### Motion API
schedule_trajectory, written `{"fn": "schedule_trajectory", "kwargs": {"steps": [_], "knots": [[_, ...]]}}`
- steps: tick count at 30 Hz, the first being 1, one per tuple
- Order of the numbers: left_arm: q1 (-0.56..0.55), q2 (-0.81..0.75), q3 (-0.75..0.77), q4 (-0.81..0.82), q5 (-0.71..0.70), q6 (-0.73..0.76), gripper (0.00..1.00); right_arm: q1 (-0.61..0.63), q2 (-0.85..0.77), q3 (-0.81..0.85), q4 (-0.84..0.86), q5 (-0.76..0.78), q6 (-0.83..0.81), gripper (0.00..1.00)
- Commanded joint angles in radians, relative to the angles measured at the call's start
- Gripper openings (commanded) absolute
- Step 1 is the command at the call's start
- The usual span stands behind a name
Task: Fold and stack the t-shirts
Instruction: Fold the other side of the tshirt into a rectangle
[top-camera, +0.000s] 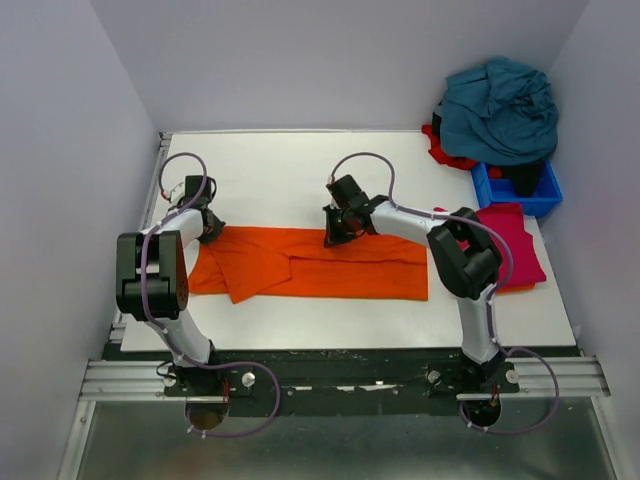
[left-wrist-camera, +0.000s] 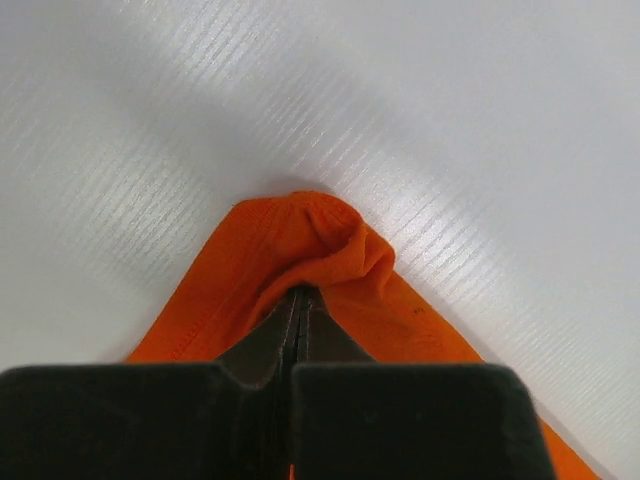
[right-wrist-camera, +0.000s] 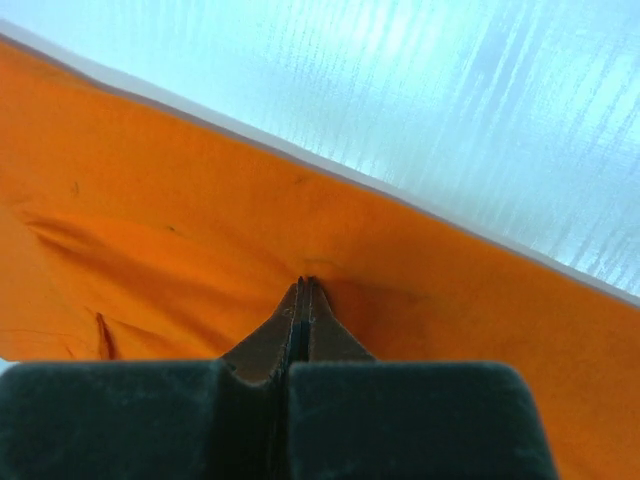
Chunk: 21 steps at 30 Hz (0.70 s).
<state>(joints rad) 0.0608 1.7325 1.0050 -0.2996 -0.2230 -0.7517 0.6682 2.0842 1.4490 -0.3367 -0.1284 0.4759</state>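
An orange t-shirt (top-camera: 310, 265) lies spread across the middle of the white table, partly folded. My left gripper (top-camera: 210, 228) is shut on its far left corner, where the cloth (left-wrist-camera: 300, 250) bunches at the fingertips. My right gripper (top-camera: 336, 234) is shut over the shirt's far edge near the middle, holding nothing. A folded magenta t-shirt (top-camera: 512, 240) lies at the right. A teal-blue t-shirt (top-camera: 500, 105) is heaped at the back right over a red one (top-camera: 445, 150).
A small blue plastic bin (top-camera: 520, 188) stands at the right, behind the magenta shirt. White walls close the table on the left, back and right. The metal rail (top-camera: 340, 375) with the arm bases runs along the near edge.
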Motion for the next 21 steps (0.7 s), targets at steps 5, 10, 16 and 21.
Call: {"fn": "schedule_trajectory", "kwargs": {"steps": [5,10,16,21], "knots": [[-0.007,-0.141,-0.003,0.031,0.004,0.069,0.05,-0.009,-0.214,-0.143,0.013,0.111,-0.042,0.01],[-0.029,-0.284,-0.04,0.01,-0.038,0.037,0.07,-0.009,-0.45,-0.356,0.059,0.173,-0.03,0.01],[-0.058,-0.439,-0.242,0.059,0.014,-0.061,0.0,-0.009,-0.662,-0.617,0.044,0.215,-0.001,0.01],[-0.093,-0.438,-0.329,0.07,-0.016,-0.184,0.0,-0.01,-0.688,-0.653,-0.083,0.4,0.07,0.01]]}}
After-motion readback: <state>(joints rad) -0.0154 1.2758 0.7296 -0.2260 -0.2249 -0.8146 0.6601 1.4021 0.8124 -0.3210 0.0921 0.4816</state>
